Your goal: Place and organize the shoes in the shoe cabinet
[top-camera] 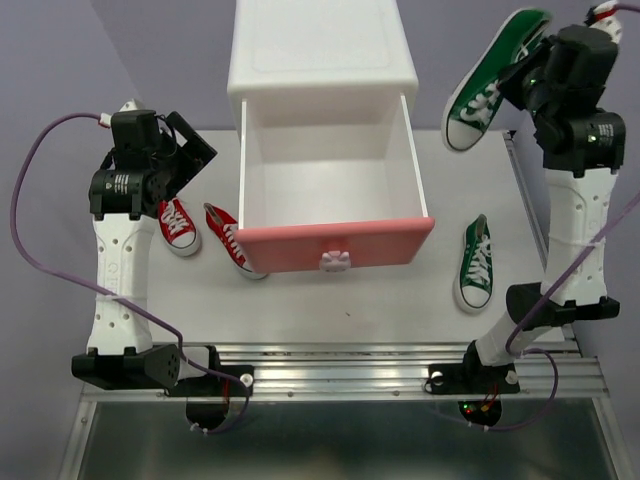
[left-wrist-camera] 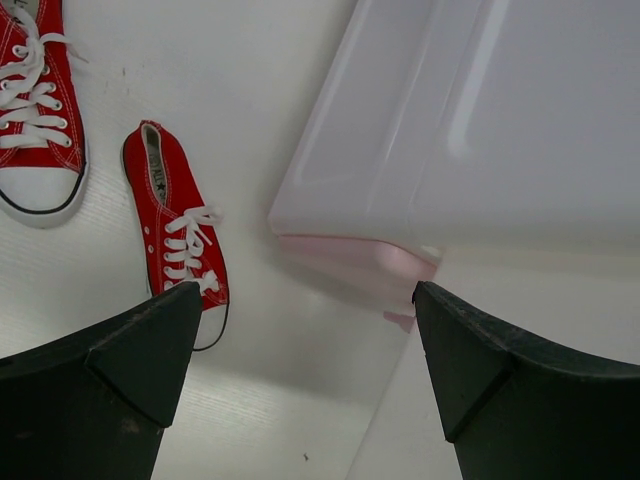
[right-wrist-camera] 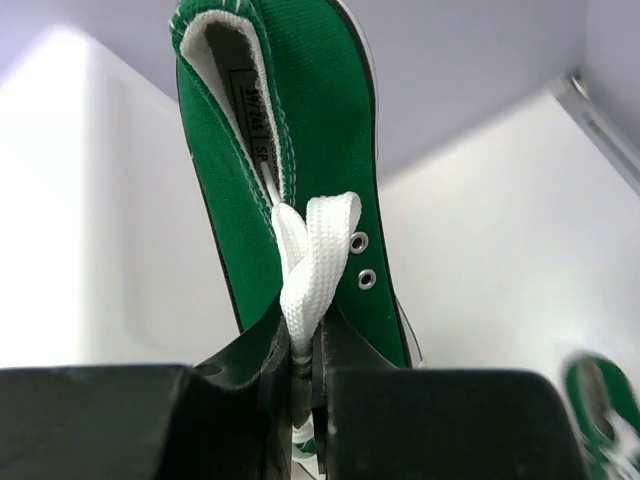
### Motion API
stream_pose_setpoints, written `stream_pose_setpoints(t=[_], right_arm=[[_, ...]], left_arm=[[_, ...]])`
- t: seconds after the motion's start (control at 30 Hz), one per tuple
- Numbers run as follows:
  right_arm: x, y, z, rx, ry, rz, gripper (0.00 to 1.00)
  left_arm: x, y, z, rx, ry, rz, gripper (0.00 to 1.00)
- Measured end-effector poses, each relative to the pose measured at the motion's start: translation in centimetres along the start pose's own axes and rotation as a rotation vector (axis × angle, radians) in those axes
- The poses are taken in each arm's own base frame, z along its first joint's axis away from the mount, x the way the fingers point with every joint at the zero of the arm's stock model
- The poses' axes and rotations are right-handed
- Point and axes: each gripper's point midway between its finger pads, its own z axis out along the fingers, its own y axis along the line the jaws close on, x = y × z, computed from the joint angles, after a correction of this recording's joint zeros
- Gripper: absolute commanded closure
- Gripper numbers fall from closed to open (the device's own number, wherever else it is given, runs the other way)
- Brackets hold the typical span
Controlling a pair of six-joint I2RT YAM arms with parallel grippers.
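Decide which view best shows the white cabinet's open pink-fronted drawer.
Top external: the whole pink-fronted drawer shows, pulled out, empty. Left wrist catches only part of the white body and pink front; right wrist shows no drawer.

The pulled-out drawer [top-camera: 330, 185] lies open from above; a red sneaker [top-camera: 230, 238] crowds its left front corner.

A white table [top-camera: 340, 300] carrying things
The shoe cabinet [top-camera: 320, 50] is standing mid-table; outer red shoe [top-camera: 178, 225] and inner red shoe [top-camera: 230, 238] are lying left, green shoe [top-camera: 475, 262] right.
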Motion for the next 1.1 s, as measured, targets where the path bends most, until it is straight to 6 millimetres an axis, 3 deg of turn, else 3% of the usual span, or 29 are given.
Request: stream_pose_setpoints(t=[0.1,0.23,0.33,0.53,0.67,0.73,0.87,0.97,1.1], right_arm=[[-5.8,2.8,-3.2,-0.115,-0.167,0.087,0.99],[-8.5,4.8,-6.0,-0.238,-0.252,0.171,0.99],[-8.5,6.5,-5.9,-0.318,-0.232,0.211,0.99],[-6.7,12.2,-2.9,-0.557,-0.103,0.336,0.99],[-6.5,14.3,-2.3,-0.638,-0.063,0.411,0.99],[-6.4,15.8,-2.9,-0.69,-0.052,0.435,0.99],[-4.9,20.6,-6.7,-0.856,0.015,0.448,0.99],[-4.0,22.5,-8.5,-0.932,0.05,0.446,0.99],[-4.3,23.9,-10.2,-1.024,0.076,0.49,0.99]], left_arm=[[-0.3,-0.5,0.3,0.012,0.005,0.0,0.01],[-0.8,-1.3,0.6,0.037,0.0,0.0,0.01],[-0.7,-1.5,0.8,0.044,0.003,0.0,0.01],[-0.7,-1.7,0.9,0.053,0.01,-0.005,0.01],[-0.7,-1.8,0.9,0.059,0.01,-0.011,0.01],[-0.7,-1.9,0.9,0.061,0.009,-0.012,0.01],[-0.8,-2.0,1.0,0.065,0.01,-0.017,0.01],[-0.7,-2.2,1.2,0.074,0.014,-0.019,0.01],[-0.8,-2.6,1.4,0.09,0.015,-0.026,0.01]])
